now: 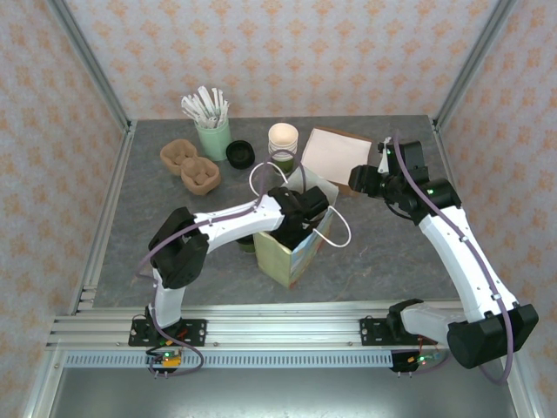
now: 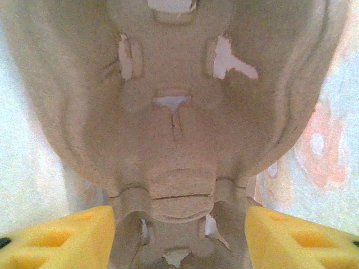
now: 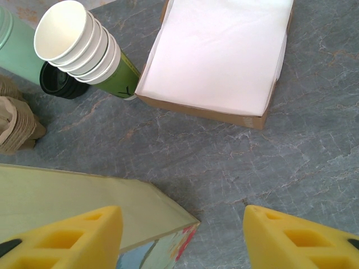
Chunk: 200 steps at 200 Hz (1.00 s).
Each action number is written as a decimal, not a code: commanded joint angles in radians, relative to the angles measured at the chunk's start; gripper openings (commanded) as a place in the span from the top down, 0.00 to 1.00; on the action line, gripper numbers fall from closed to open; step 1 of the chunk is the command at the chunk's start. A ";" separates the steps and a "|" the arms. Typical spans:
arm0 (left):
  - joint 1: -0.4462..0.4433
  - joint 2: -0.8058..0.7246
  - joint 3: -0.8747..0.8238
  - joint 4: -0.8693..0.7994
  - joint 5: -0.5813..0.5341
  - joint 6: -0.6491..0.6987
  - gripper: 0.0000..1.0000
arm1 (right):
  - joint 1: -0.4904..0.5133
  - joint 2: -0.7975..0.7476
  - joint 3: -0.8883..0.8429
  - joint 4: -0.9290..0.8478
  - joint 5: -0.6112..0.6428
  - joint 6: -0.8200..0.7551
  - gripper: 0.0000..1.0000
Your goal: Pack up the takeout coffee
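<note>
A pale green paper bag [image 1: 300, 252] stands open at the table's middle, and my left arm reaches down into it. Inside the bag, my left gripper [image 2: 179, 241] is open, its yellow fingers on either side of the centre post of a brown pulp cup carrier [image 2: 179, 112]. The takeout coffee [image 1: 247, 245] shows as a dark green shape at the bag's left side, mostly hidden under the left arm. My right gripper [image 3: 182, 235] hovers open over bare table by the bag's far right corner [image 3: 140, 224], holding nothing.
At the back stand a mint tumbler of white sticks [image 1: 213, 135], black lids [image 1: 240, 154], a stack of cream cups [image 1: 283, 139] and an open box of white napkins [image 1: 335, 152]. Spare pulp carriers [image 1: 190, 165] lie at the back left. The bag's white handles [image 1: 335, 228] loop out to the right and the back left.
</note>
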 commanded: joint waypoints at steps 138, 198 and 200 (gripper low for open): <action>-0.008 -0.144 0.253 -0.130 -0.117 0.036 0.27 | -0.001 -0.033 0.006 0.030 -0.019 -0.012 0.41; -0.001 -0.200 0.383 -0.152 -0.129 0.075 0.27 | 0.006 -0.128 -0.003 0.109 -0.080 -0.059 0.40; -0.001 -0.201 0.386 -0.154 -0.128 0.076 0.27 | 0.005 -0.128 -0.003 0.110 -0.081 -0.060 0.40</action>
